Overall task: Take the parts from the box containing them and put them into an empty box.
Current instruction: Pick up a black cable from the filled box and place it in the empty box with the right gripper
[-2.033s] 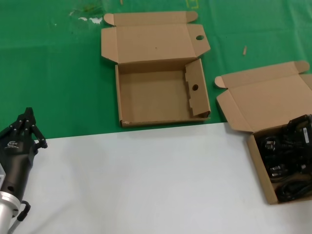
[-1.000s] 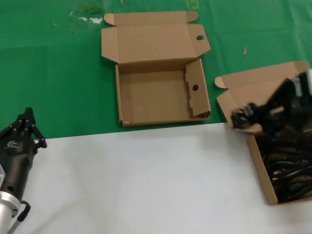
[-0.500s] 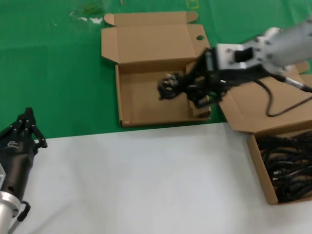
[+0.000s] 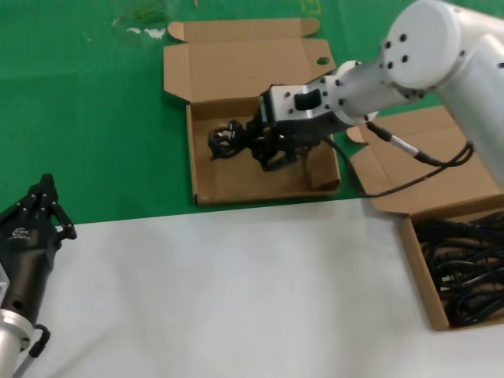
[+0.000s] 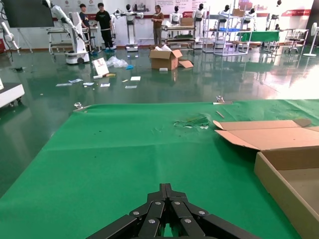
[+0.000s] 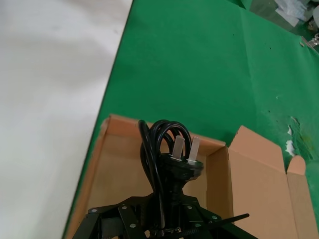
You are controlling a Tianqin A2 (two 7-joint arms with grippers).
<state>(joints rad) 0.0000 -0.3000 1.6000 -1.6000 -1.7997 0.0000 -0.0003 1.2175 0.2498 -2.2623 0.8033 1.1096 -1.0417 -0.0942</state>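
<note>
I see the right pincer (image 4: 264,146) pinching a coiled power cord (image 4: 230,138) above the empty box (image 4: 236,169) w/ round holes, at approx 12 o'clock on the worktop (image 4: 236,291). Remaining cords (image 4: 465,272) sit in the plain-lidded box (image 4: 417,272) at 3 o'clock. Left pincer (image 4: 43,206) is parked at 8 o'clock, tips pressed together.

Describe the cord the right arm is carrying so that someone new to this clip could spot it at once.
On the green cloth at the far side of the table lies an open cardboard box with round holes in its flaps. Over that box, the right gripper is shut on a coiled black cord, plug prongs pointing away from it. The other cords lie in the plain box at the right edge.
</note>
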